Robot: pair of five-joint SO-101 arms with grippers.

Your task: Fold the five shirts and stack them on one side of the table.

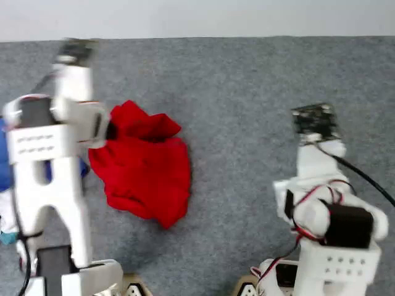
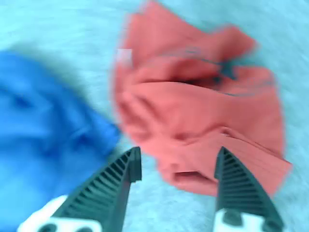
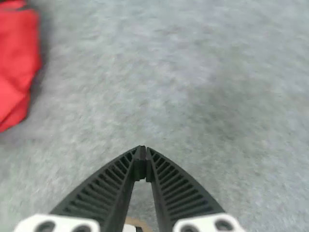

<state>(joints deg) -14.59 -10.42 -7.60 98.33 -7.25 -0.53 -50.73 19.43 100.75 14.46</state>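
Left of the desk's (image 1: 247,80) middle, the red shirt (image 1: 145,166) lies in a crumpled heap, not yet spread or folded, with a blue shirt (image 2: 43,140) just beside it at the desk's left edge. Above the red shirt's left edge hangs the left gripper (image 2: 179,154), jaws wide apart and holding nothing. The right gripper (image 3: 142,150) is pressed closed on nothing over bare grey desk, well apart from the red cloth. The likely trouble is a blind pinch: closing on this bunched heap could catch several layers at once, so a pull would drag the whole lump rather than open it. With the blue shirt so close, a wide grab might snag that too.
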